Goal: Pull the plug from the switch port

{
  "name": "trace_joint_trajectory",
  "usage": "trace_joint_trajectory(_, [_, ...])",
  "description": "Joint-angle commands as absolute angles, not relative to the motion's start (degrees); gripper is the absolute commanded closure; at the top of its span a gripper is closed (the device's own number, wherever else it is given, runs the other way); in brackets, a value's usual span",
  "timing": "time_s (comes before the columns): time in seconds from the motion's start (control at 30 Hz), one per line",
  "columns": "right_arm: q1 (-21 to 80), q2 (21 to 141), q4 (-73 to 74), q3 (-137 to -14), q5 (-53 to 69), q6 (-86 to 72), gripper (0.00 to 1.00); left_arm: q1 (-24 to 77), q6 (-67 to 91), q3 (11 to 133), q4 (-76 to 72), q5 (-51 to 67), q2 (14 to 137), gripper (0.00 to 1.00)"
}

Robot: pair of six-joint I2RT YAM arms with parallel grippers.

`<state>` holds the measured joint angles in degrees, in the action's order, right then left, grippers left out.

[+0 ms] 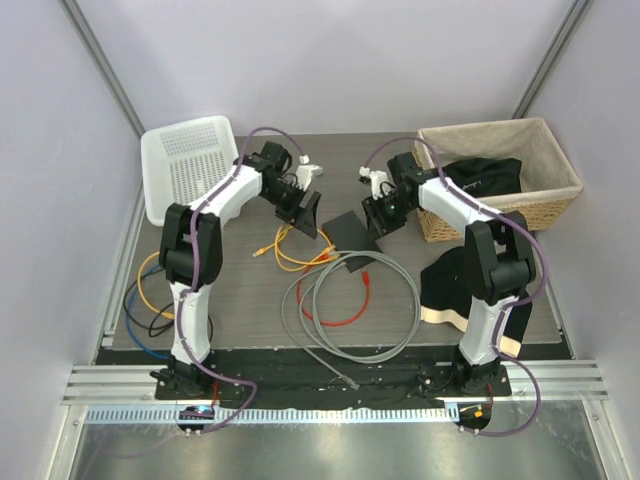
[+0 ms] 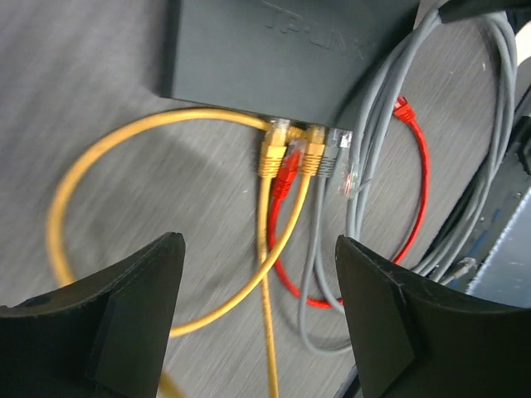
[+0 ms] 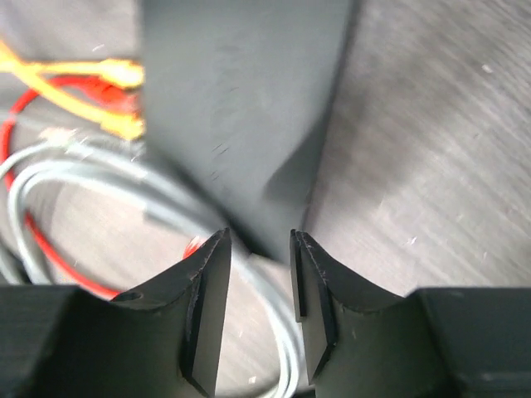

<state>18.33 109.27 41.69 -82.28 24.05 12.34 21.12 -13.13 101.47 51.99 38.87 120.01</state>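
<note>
The switch (image 2: 274, 50) is a flat black box lying on the grey table, also seen as the switch (image 1: 348, 230) between the two arms. Along its near edge sit a yellow plug (image 2: 271, 155), a red plug (image 2: 286, 176), a second yellow plug (image 2: 314, 156) and a grey plug (image 2: 332, 155). My left gripper (image 2: 259, 240) hangs open above the cables, short of the plugs, with nothing between its fingers. My right gripper (image 3: 259, 238) is open too, and a corner of the switch (image 3: 241, 108) lies just beyond its tips. From above, the left gripper (image 1: 306, 211) and the right gripper (image 1: 379, 226) flank the switch.
Coils of grey cable (image 1: 350, 300), red cable (image 1: 345, 305) and yellow cable (image 1: 295, 255) lie in front of the switch. A white plastic basket (image 1: 185, 165) stands at the back left. A wicker basket (image 1: 545, 165) with dark cloth stands at the back right. A black-and-cream cloth (image 1: 445, 290) lies by the right arm.
</note>
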Motion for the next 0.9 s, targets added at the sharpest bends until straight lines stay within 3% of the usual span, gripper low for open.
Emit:
trace_joint_trajectory(0.0, [19.5,104.3,44.6,-83.5,30.7,18.7,0.55,22.7,-7.6,102.0,47.4,44.8,118.4,0.23])
trace_joint_trajectory(0.17, [25.0,102.0,44.0,-79.2,26.8,29.8,0.43,22.6,-7.5,102.7,47.4,44.2,116.5,0.22])
trace_joint_trajectory(0.47, [29.2,100.9,34.9,-69.5,5.2,31.2,0.41,20.3,-5.0,98.7,41.7,43.9,111.1,0.22])
trace_joint_trajectory(0.5, [29.2,100.3,34.5,-68.1,4.1,31.8,0.42,20.2,-5.1,98.4,41.3,43.6,110.7,0.23])
trace_joint_trajectory(0.67, [29.3,94.6,32.8,-61.4,0.3,30.9,0.66,20.0,-4.5,96.2,38.2,43.5,109.7,0.23])
trace_joint_trajectory(0.87, [26.0,90.2,31.2,-54.6,-9.7,30.3,0.63,20.1,-1.9,98.8,38.1,44.4,112.8,0.23])
